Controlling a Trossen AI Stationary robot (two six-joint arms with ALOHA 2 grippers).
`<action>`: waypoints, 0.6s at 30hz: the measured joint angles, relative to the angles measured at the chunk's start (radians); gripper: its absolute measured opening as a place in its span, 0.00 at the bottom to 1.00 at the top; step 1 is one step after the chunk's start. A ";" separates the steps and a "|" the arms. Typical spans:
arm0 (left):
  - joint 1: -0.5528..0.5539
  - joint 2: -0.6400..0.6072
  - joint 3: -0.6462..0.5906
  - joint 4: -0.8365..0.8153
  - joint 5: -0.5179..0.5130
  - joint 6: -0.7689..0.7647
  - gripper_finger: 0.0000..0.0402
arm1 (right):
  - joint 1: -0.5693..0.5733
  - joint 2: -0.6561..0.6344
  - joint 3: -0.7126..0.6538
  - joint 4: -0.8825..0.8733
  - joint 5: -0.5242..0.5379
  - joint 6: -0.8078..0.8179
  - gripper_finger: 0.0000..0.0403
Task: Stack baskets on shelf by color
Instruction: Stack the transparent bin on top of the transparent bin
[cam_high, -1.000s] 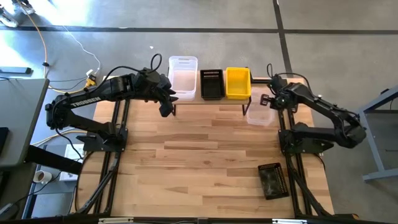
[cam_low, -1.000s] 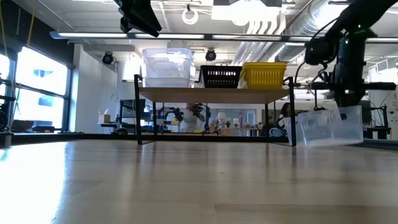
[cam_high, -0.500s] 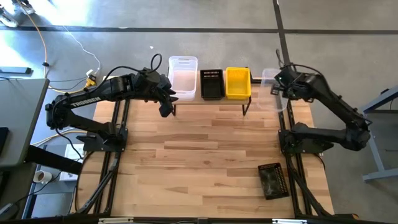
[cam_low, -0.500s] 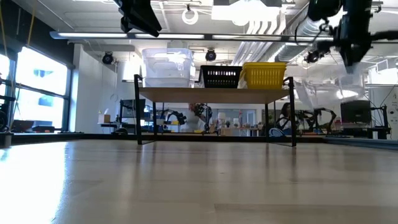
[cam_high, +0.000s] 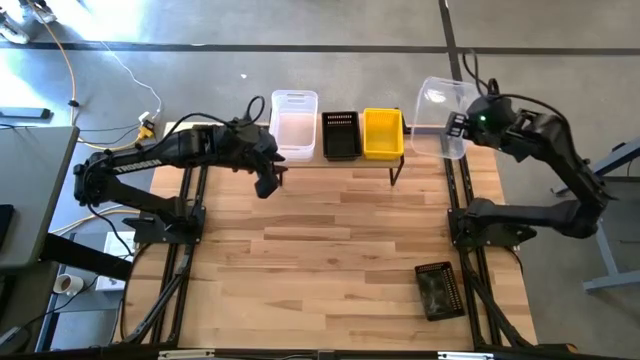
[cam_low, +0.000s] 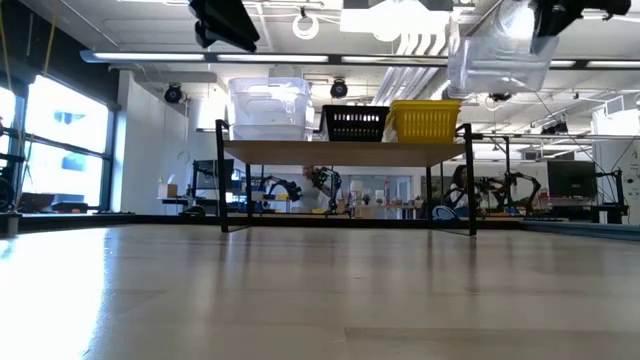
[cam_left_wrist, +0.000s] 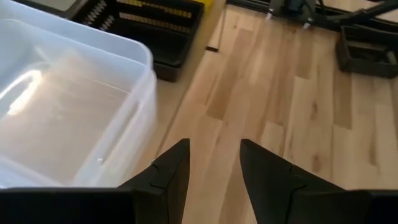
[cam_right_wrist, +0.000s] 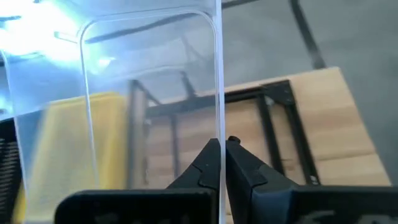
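Right gripper (cam_high: 456, 127) has lifted its clear basket (cam_high: 440, 118) higher, now above shelf (cam_high: 385, 161) level beside the yellow basket (cam_high: 382, 133), fingers pinched on its wall. Shelf holds three baskets: clear (cam_high: 294, 124), black (cam_high: 341, 134), yellow; another black basket (cam_high: 437, 289) on table (cam_high: 330, 250). Left gripper (cam_high: 266, 181) open, empty, near shelf's clear basket

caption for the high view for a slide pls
Right gripper holds a clear basket in the air beside the shelf, while the left gripper waits open near the shelf's other end.
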 joint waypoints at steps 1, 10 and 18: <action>-0.009 0.000 0.000 -0.001 0.000 0.000 0.33 | 0.017 0.000 0.015 0.000 0.000 0.001 0.00; -0.099 0.000 0.000 -0.002 0.000 -0.008 0.33 | 0.214 0.015 0.042 0.137 -0.053 0.049 0.00; -0.203 0.000 0.000 -0.006 0.000 -0.043 0.33 | 0.463 0.147 0.037 0.234 0.000 0.117 0.00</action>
